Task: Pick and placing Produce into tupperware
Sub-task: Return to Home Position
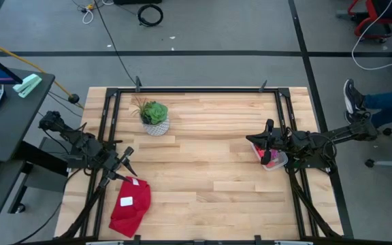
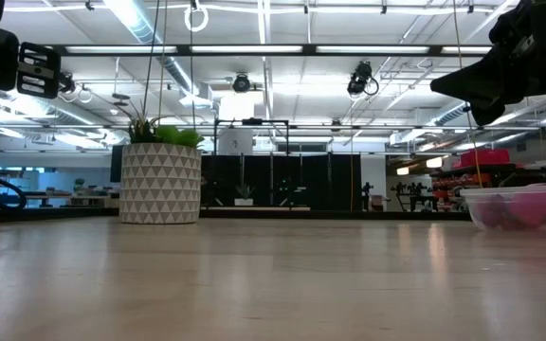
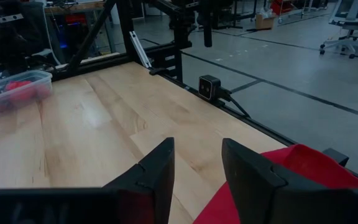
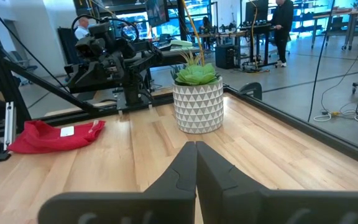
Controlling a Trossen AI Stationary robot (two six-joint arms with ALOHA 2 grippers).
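Observation:
The tupperware [image 1: 275, 160] is a small clear box on the table's right side, holding red and pink produce [image 2: 529, 204]; it also shows in the left wrist view [image 3: 14, 88]. My right gripper [image 1: 256, 141] hovers just above and beside the box, fingers shut [image 4: 196, 163] and empty. My left gripper [image 1: 128, 162] waits open [image 3: 197, 168] at the table's left edge, above the red cloth. The striped ball is not visible.
A green plant in a white patterned pot [image 1: 155, 117] stands at the far middle-left. A red cloth with a white label [image 1: 131, 205] lies near the near-left corner. Bare wood spreads across the table's middle [image 1: 209, 170]. A black frame rims the table.

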